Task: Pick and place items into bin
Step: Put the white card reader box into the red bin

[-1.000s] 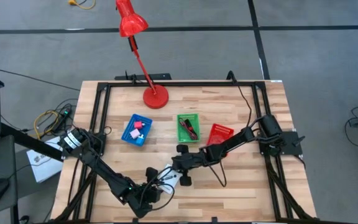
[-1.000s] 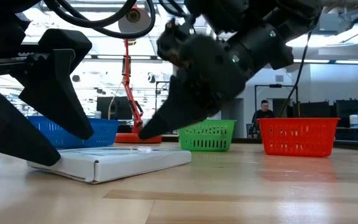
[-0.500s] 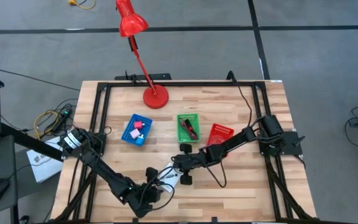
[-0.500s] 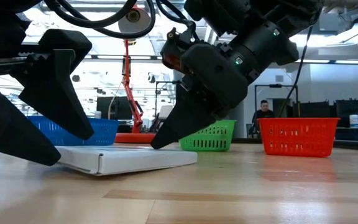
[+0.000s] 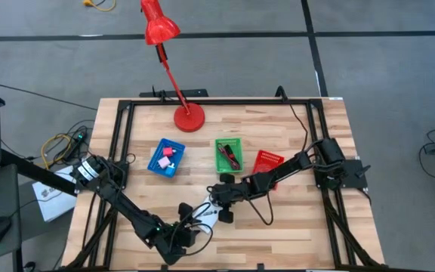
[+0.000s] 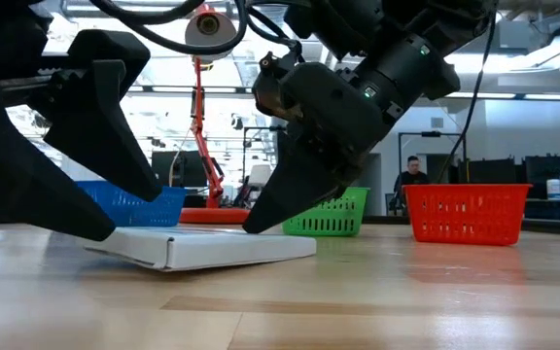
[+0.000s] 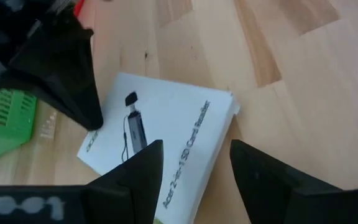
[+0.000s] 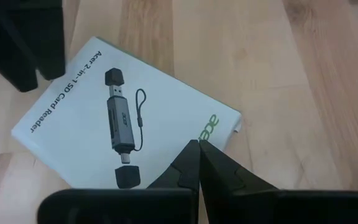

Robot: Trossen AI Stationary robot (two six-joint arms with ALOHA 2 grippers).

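High view: we see the white box [image 5: 208, 212] flat on the table [image 5: 300, 234], near its front edge, between the 2 tools. The left tool [image 5: 189, 227] sits at the box's front-left side and the right tool [image 5: 219, 202] at its back-right side, both down close to it. Behind them stand 3 bins in a row: blue bin [image 5: 165, 157], green bin [image 5: 229, 154] and red bin [image 5: 266, 162]. The blue bin holds small pink and blue pieces; the green bin holds a dark cable. A red lamp [image 5: 188, 117] stands at the back. From here the box's long axis runs roughly from front-left to back-right, though the arms hide much of it.

Low view: the box [image 6: 202, 247] lies flat, and the right tool's closed tip [image 6: 261, 222] comes down onto its far upper edge. The left tool's fingers [image 6: 86, 175] straddle the box's other end, spread wide.

Left wrist view: we see the left tool [image 7: 194, 168] open wide, its 2 fingers either side of the box's [image 7: 166, 143] near edge. The right tool's dark tip [image 7: 82, 106] rests on the far corner of the lid.

Right wrist view: here we can read the lid most clearly: a picture of a card reader and the words "2-in-1 SD Card Reader". The right tool [image 8: 197, 163] is pinched narrow, fingers together, holding nothing, its tip on the box [image 8: 104, 124] near the edge with the green logo. The left tool's fingers [image 8: 23, 43] show dark at the far end.
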